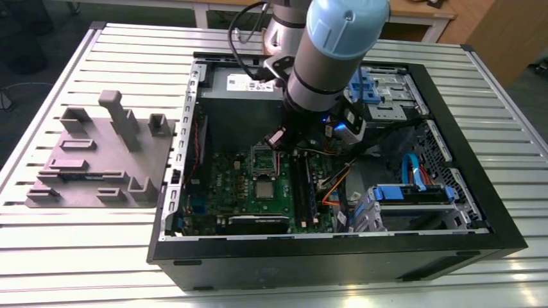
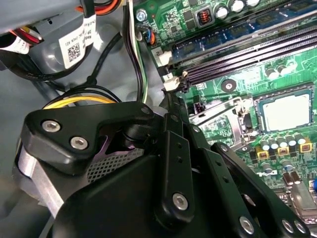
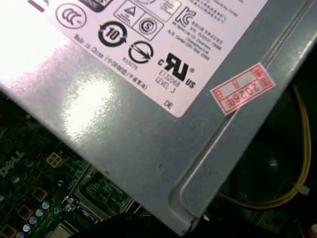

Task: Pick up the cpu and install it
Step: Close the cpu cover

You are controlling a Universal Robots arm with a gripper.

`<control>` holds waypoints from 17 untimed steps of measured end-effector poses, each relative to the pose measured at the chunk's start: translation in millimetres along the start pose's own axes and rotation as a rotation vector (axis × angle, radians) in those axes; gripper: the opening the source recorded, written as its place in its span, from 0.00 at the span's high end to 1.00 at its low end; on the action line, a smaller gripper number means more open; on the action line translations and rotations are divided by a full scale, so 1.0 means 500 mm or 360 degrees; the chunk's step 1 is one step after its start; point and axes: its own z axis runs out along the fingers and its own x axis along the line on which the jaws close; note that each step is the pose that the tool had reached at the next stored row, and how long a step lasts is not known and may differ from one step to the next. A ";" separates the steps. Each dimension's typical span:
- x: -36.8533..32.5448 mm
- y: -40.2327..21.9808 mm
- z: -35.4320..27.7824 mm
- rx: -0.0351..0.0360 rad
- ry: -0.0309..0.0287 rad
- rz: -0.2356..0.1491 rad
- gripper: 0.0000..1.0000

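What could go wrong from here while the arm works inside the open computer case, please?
The gripper sits close to loose cables; it might snag them.
The power supply box is close in the first wrist view; the arm could strike it.
The cpu lies beside the open socket bracket; a bump could shift it.

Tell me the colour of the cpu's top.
The cpu top is silver-grey; clearest in the second wrist view.

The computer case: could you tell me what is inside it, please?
A green motherboard with the cpu lying on it, a grey power supply and a blue drive carrier. The arm covers what lies beneath it.
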 end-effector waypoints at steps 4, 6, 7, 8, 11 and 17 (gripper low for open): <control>0.000 0.000 0.002 -0.0002 0.00058 -0.0031 0.90; 0.000 0.001 0.003 0.0000 0.00105 -0.0049 0.90; 0.001 0.001 0.003 0.0001 0.00128 -0.0053 0.90; 0.001 0.001 0.003 0.0004 0.00154 -0.0056 0.90; 0.002 0.002 0.000 0.0015 0.00249 -0.0058 0.90; 0.002 0.006 -0.018 0.0049 0.00523 -0.0060 0.90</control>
